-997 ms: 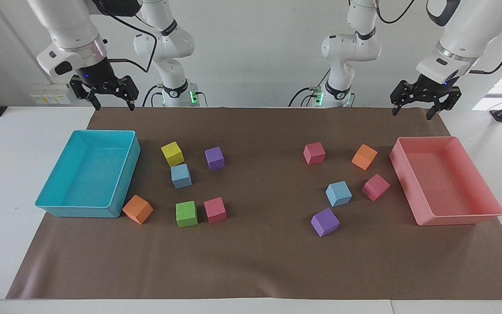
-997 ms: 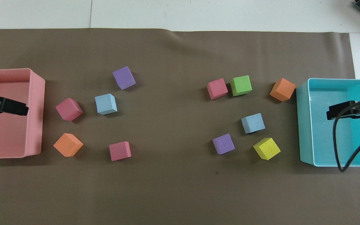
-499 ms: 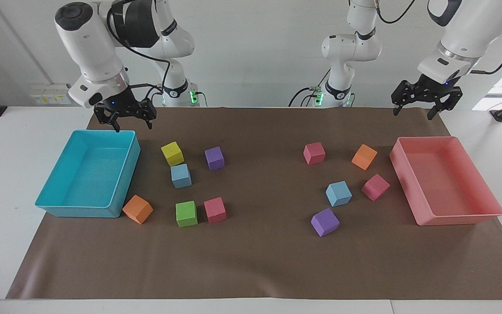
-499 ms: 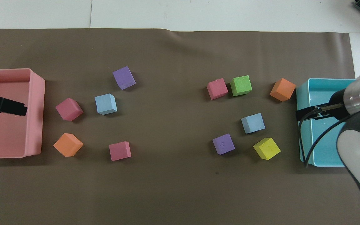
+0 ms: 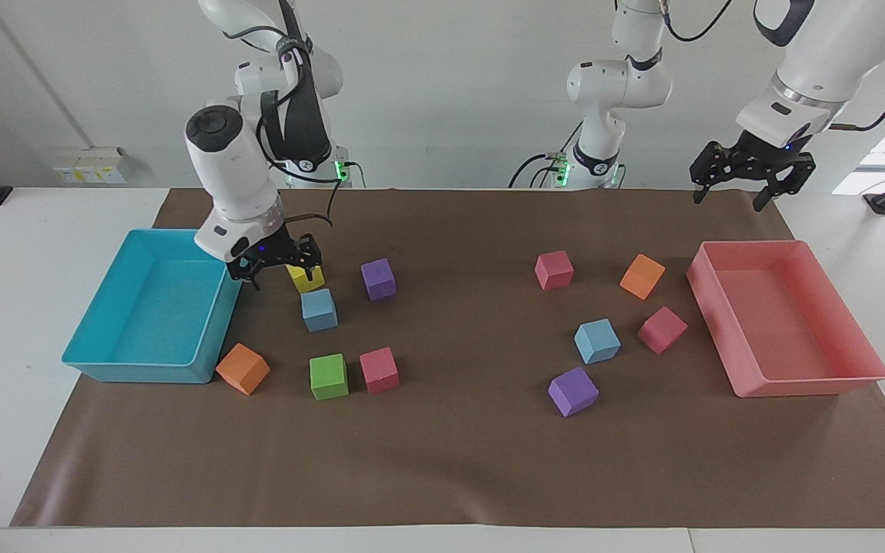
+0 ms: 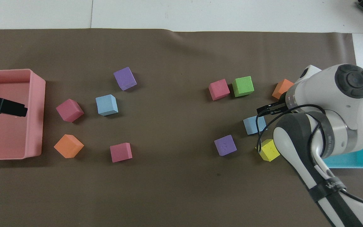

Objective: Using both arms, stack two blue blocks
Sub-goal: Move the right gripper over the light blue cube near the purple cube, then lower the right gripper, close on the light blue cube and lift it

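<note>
The right pincer (image 5: 273, 265) hangs with its fingers spread and nothing between them, well above the table (image 5: 458, 461), between the turquoise tray (image 5: 104, 361) and the yellow cube (image 5: 309, 279). It is close to the sky-blue cube (image 5: 319, 309) at the right arm's end, which sits flat on the table, a small gap from the yellow cube's edge that faces away from the robots. The pincer is not yet over it.

The left pincer (image 5: 750, 175) waits high over the table's edge near the pink tray (image 5: 865, 369), also spread and empty. The second sky-blue cube (image 5: 597, 341) lies toward that arm's end, near a pink cube (image 5: 661, 329) and a purple cube (image 5: 573, 391).

By my reading the step in hand is the reach for the first blue cube; nothing is lifted or stacked. The next move calls for bringing the spread fingers squarely over the cube, turned so that neither finger lands on the yellow neighbour, then lowering to straddle it before closing.
</note>
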Controlling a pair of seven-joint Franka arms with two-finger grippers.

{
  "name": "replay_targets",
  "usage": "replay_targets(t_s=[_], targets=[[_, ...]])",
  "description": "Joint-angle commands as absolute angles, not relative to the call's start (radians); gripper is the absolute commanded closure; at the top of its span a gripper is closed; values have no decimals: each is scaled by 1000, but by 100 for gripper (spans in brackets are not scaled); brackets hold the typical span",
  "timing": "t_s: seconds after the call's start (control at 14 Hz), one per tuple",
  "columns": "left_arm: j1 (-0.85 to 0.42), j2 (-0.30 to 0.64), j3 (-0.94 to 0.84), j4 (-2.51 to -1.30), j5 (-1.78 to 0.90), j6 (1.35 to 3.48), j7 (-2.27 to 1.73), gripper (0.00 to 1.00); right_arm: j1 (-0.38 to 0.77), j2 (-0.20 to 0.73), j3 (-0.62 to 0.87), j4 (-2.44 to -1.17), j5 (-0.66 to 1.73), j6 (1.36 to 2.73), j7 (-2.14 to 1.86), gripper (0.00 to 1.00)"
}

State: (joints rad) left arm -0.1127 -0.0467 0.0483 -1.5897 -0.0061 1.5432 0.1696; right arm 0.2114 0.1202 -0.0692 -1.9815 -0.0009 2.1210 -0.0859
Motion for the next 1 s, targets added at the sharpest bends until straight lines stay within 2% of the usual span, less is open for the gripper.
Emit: replay_targets(t_s=[0.0,0.36,0.64,0.93], targets=[[-107,-63,54,-1608,-14,1566,173,0,216,158,-64,-2028,31,2203,-155,0],[-109,-66,52,-1615,-14,1566,170,0,232,186,-64,-2086,147,2233,-311,0],[-110,-67,51,-1618,-15,1569,167,0,232,189,-66,-2158,147,2299,-328,0],[-110,-68,52,-1620,-15,1574,169,0,221,213,-66,-2171,149,2339,-316,0]])
